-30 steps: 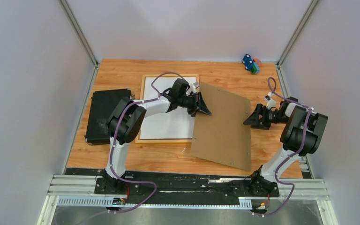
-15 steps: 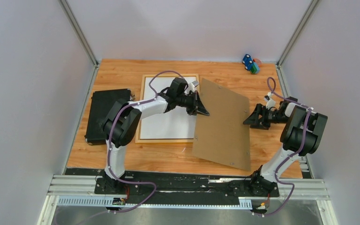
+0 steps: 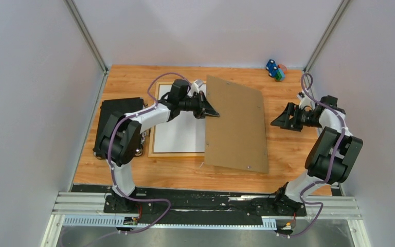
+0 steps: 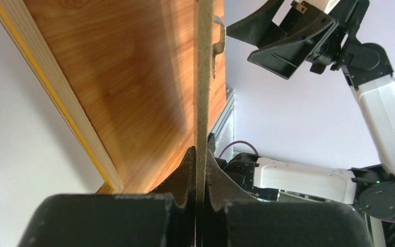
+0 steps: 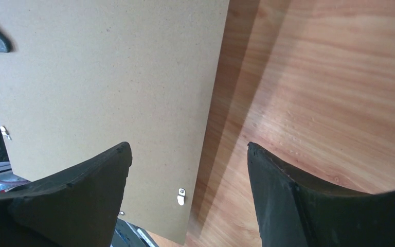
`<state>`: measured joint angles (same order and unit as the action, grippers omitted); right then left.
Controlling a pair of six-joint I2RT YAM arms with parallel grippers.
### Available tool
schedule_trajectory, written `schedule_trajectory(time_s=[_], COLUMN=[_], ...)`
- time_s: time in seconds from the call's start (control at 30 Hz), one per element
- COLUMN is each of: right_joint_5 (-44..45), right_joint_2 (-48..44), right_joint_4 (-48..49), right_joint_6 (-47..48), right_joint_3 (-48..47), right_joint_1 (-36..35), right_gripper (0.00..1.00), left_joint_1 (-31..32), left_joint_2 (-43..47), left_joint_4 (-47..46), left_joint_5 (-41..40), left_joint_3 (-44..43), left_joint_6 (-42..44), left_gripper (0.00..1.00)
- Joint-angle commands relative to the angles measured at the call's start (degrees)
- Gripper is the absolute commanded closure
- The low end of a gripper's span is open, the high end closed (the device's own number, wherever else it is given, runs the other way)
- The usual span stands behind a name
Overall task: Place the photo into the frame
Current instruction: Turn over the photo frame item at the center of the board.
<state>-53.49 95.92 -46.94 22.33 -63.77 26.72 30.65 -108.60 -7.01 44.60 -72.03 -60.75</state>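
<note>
The frame [image 3: 155, 121], with thin light-wood rails, lies flat on the table at the back left; one rail [image 4: 56, 87] runs past my left wrist. A plain white surface fills the frame, and the photo's picture does not show. My left gripper [image 3: 213, 114] is shut on the left edge of the brown backing board [image 3: 236, 126], which is raised and covers the frame's right side. In the left wrist view the jaws [image 4: 199, 152] pinch the thin board edge [image 4: 203, 77]. My right gripper [image 3: 276, 122] is open to the right of the board, holding nothing. In the right wrist view that gripper [image 5: 189, 145] faces the board [image 5: 108, 92].
A black rectangular case [image 3: 115, 126] lies left of the frame, by the left wall. Small blue and green toys [image 3: 274, 70] sit in the back right corner. Grey walls close in both sides and the back. Small metal tabs [image 5: 181, 196] stick out of the board.
My left gripper has shut on the board's edge and carried it left and back, over the frame's right side. My right gripper has drawn back to the right and opened a little wider.
</note>
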Motion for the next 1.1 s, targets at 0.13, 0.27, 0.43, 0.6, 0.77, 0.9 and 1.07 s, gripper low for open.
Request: schedule_trajectory(time_s=[0.13, 0.27, 0.43, 0.6, 0.77, 0.9, 1.07], right_joint_5=[-5.8, -3.8, 0.4, 5.5, 10.2, 13.2, 17.4], right_joint_2=[-6.0, -7.3, -10.1, -12.0, -10.4, -6.2, 0.4], right_joint_4=[-2.3, -0.2, 6.3, 13.3, 18.9, 21.5, 26.4], right_joint_6=[-2.6, -3.9, -7.3, -11.0, -15.3, -17.4, -20.0], right_joint_3=[-4.9, -4.8, -3.4, -2.9, -4.5, -6.9, -9.6], right_joint_1=[-0.3, -2.8, -8.1, -15.3, -22.5, -27.3, -33.2], right_gripper=[0.19, 0.19, 0.2, 0.2, 0.2, 0.2, 0.2], left_joint_1=[-6.9, -11.6, -17.5, -24.4, -30.9, -36.7, -39.7], left_joint_2=[11.1, 12.8, 13.3, 13.3, 12.5, 10.5, 7.5], left_joint_4=[-3.9, 3.2, 15.0, 29.7, 44.0, 53.7, 59.2], left_joint_5=[6.6, 9.1, 14.8, 19.0, 21.7, 22.6, 23.2], left_joint_3=[-1.4, -3.3, -5.7, -9.2, -12.6, -15.5, -17.1], left_joint_6=[-1.6, 3.4, 11.9, 23.0, 35.2, 44.1, 49.7], left_gripper=[1.0, 1.0, 1.0, 1.0, 1.0, 1.0, 1.0])
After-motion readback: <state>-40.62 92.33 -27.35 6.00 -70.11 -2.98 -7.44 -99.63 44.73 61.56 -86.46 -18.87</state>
